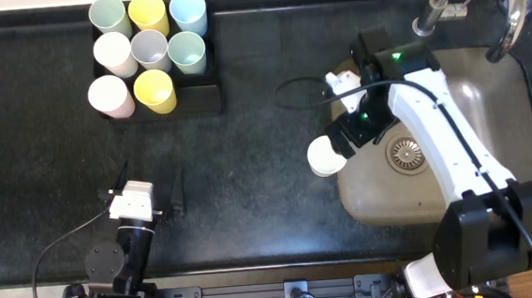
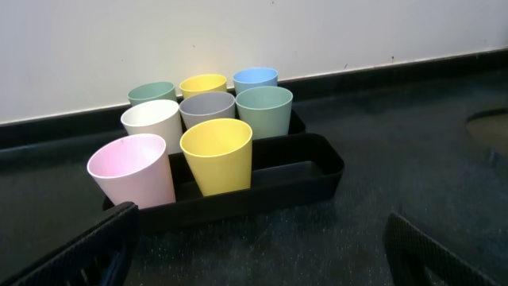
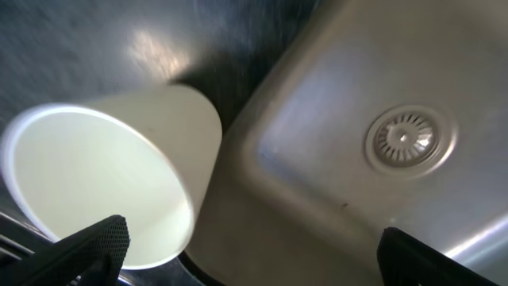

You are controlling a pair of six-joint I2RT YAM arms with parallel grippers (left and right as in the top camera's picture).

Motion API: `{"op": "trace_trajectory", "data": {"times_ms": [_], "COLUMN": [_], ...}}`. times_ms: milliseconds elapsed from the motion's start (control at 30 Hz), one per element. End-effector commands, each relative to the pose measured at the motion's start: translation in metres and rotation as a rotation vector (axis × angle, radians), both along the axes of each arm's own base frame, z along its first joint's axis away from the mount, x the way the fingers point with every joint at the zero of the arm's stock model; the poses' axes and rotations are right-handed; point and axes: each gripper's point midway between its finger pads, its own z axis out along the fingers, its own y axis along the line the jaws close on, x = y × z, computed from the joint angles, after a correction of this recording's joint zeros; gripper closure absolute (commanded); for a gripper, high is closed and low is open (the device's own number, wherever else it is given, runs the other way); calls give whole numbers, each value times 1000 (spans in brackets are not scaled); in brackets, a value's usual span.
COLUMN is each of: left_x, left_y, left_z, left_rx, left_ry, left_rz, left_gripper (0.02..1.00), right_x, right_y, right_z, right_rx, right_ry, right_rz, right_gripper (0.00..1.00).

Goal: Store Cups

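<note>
White cup point(image 1: 325, 156) lies tipped over at the edge of the sink point(image 1: 487, 87), its mouth facing the right gripper point(image 3: 250, 254). That gripper's fingers are spread wide beside it, not pinching it yet, probably lining up for a good hold. Well apart, the black tray point(image 2: 317, 163) holds eight cups point(image 2: 216, 151) with one slot free, likely this cup's home. The left gripper point(image 2: 262, 246) sits facing the tray, fingers apart.

— Where are the cups?
— Eight pastel cups point(image 1: 150, 50) stand upright, packed together in the black tray point(image 1: 202, 99) at ten o'clock.
— And the ninth?
— A white cup point(image 1: 326, 156), mouth roughly upward, sits at four o'clock from the tray, well apart.
</note>
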Motion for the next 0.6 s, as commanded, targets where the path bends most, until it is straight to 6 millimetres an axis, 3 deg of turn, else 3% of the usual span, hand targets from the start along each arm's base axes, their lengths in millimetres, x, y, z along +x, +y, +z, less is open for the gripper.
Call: {"op": "trace_trajectory", "data": {"times_ms": [33, 600], "left_x": [-1, -1], "left_y": [-3, -3], "left_z": [1, 1], "left_rx": [17, 17], "left_ry": [-9, -9], "left_rz": [-18, -18], "left_gripper": [20, 20], "right_x": [-9, 5], "right_y": [-5, 6], "right_z": [-12, -23], "right_rx": [-27, 12], "right_ry": [35, 3], "right_rz": [12, 16], "right_gripper": [3, 3]}}
